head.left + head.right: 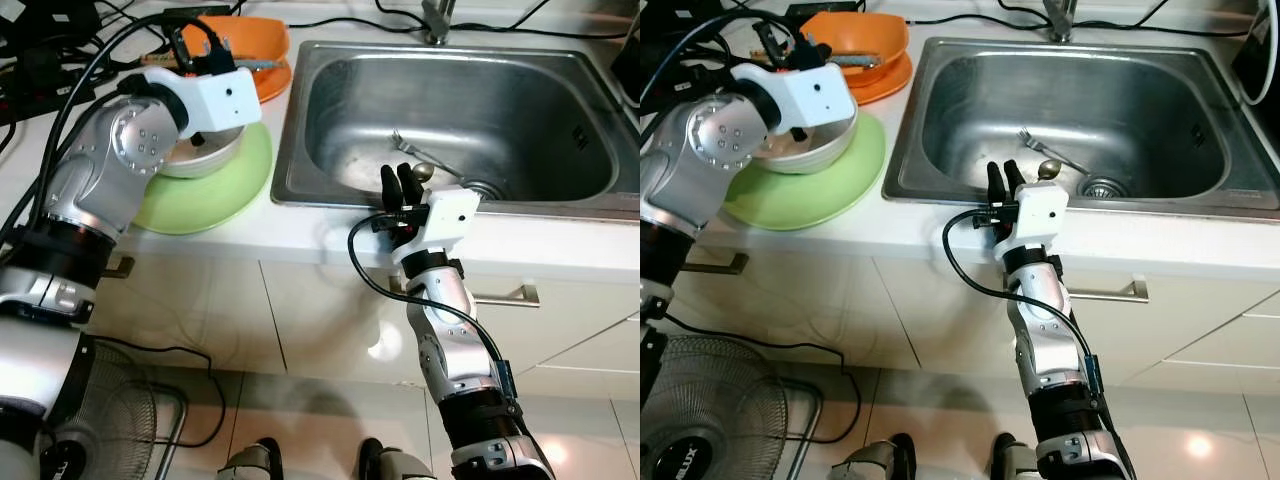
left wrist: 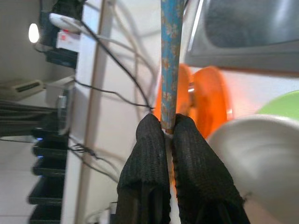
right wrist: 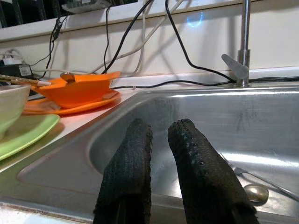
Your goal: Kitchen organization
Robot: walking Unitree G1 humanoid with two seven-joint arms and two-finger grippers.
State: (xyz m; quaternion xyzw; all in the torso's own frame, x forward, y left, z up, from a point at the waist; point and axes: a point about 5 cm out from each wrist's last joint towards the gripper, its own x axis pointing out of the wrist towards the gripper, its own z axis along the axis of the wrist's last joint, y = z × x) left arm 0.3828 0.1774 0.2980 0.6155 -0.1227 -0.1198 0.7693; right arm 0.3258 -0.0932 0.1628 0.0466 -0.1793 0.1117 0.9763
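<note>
**Thin Stick Pinched Over the Bowls; Slip or Snag Is the Risk**

The left gripper (image 2: 167, 135) is clamped on a slim blue patterned stick (image 2: 171, 60), probably a chopstick, pinched partway along its length between the two black fingertips (image 2: 148, 140). So short a hold is judged likely to let the stick pivot or slide out if it is swung quickly, and it could be dropped onto the orange bowl (image 1: 240, 40) left of the sink (image 1: 450, 115), or caught in the black cables (image 1: 70, 70) beside that bowl. The pale bowl (image 1: 205, 150) on the green plate (image 1: 235, 190), also left of the sink, could be knocked by the wrist hovering above it.

The right gripper (image 1: 402, 182) is held at the sink's front rim, its fingers a little apart and holding nothing. A fork (image 1: 425, 158) and a spoon (image 3: 256, 192) lie in the sink near the drain.

The grip on the stick is shown plainly by the left wrist view; in the eye views that gripper is hidden behind the white wrist housing. The faucet's (image 3: 243, 46) base at the back of the sink is shown by the right wrist view.
</note>
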